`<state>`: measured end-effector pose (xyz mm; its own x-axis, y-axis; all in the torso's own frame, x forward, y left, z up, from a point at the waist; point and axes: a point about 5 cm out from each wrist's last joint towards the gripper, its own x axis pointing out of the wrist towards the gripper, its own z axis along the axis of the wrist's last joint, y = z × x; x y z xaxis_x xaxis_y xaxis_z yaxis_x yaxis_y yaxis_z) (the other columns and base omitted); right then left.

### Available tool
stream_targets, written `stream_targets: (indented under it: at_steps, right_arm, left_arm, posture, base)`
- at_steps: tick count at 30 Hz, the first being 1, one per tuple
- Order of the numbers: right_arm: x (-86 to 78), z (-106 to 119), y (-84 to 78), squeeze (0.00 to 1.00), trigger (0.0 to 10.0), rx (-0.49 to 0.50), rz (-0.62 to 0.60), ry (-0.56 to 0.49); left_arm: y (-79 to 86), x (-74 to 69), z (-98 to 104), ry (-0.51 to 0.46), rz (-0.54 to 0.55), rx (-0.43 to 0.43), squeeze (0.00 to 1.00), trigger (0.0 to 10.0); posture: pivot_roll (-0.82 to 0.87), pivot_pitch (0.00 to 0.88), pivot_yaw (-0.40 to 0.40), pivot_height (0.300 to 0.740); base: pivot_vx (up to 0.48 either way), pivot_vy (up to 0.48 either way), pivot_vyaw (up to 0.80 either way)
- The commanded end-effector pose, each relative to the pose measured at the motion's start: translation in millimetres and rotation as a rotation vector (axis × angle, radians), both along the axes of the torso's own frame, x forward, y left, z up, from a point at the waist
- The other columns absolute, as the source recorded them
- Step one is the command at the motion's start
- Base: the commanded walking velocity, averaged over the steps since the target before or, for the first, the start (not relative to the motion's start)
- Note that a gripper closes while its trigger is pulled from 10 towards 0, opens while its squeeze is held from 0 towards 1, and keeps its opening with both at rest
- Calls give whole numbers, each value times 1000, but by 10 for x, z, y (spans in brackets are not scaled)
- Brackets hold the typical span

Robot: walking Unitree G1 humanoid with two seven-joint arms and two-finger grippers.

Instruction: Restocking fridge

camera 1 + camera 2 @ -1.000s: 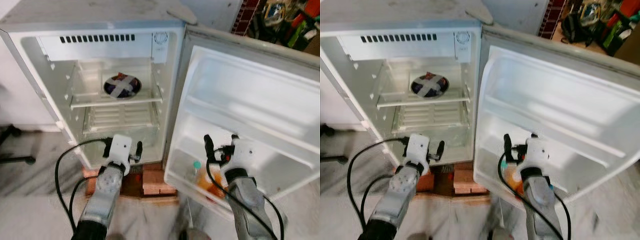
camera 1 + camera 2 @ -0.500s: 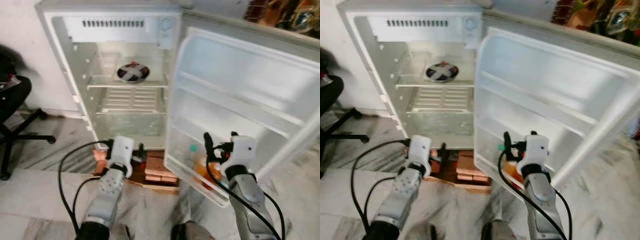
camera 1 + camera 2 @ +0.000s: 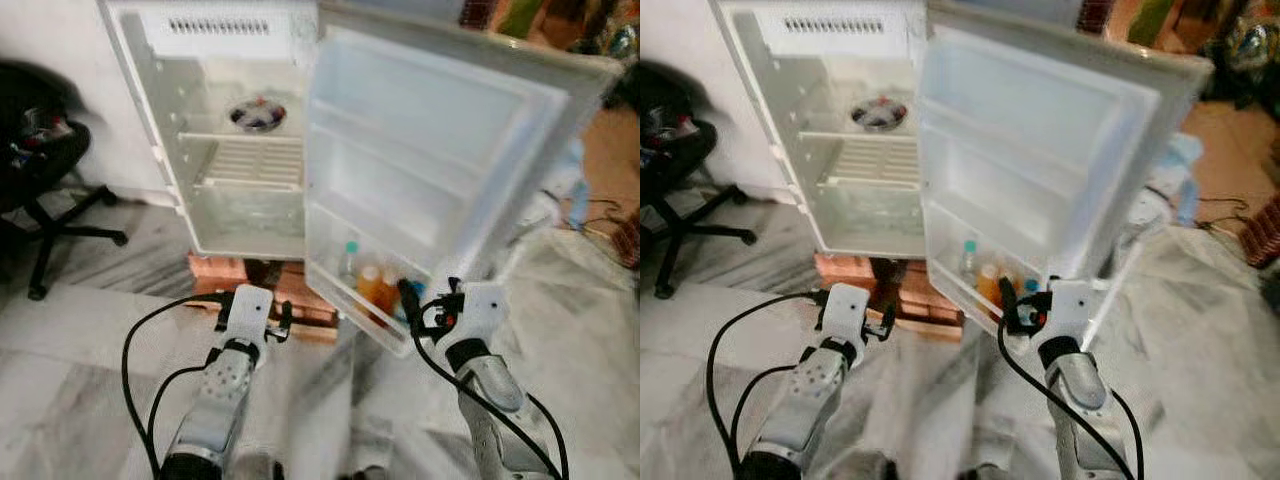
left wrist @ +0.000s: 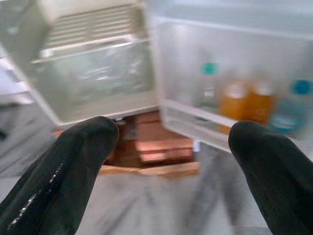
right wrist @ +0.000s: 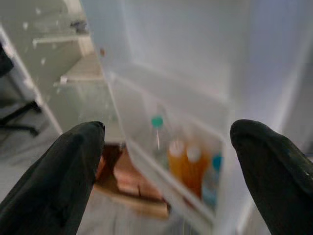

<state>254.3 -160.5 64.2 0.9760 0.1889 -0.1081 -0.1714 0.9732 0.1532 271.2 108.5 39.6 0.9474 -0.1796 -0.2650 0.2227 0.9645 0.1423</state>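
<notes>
The small white fridge [image 3: 215, 120] stands open ahead of me, and a round dish [image 3: 257, 115] rests on its upper shelf. The door [image 3: 440, 150] swings out to the right. Its bottom rack holds a clear bottle with a green cap [image 3: 349, 262], two orange bottles [image 4: 249, 103] and a blue-capped one [image 4: 293, 105]. My left gripper [image 3: 252, 306] hovers open and empty above the floor, short of the fridge base. The right gripper [image 3: 430, 296] is open and empty, just before the door's lower rack. The black fingers [image 5: 63, 166] frame the bottles in the right wrist view.
A black office chair [image 3: 45, 175] stands at the left. The fridge rests on a stack of bricks and boards [image 3: 290, 295]. Grey marble floor [image 3: 90, 330] lies in front. Clutter [image 3: 1240, 60] sits at the far right behind the door.
The camera has backed away and turned, so the fridge looks smaller and farther off. Both grippers stay open and empty, now over the floor rather than close to the fridge.
</notes>
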Motion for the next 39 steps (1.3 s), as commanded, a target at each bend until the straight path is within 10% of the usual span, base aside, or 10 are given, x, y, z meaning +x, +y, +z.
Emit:
stream_targets:
  at_steps: [1, 10, 39]
  right_arm:
    - [19, -5, 36, 0, 10000, 1, 45, 8]
    - [219, 164, -176, 0, 10000, -43, -91, -79]
    - [252, 375, -59, 0, 10000, -39, 11, -234]
  left_arm:
    - [22, -7, -5, -1, 4, 14, 0, 10000]
    - [25, 13, 18, -26, 6, -19, 0, 10000]
    - [63, 77, 19, -28, 27, -37, 0, 10000]
  posture:
    - [107, 65, -35, 740]
    - [97, 41, -37, 740]
    - [89, 40, -38, 740]
  base:
    - [-285, -296, 0]
    - [0, 0, 0]
    - [277, -17, 181]
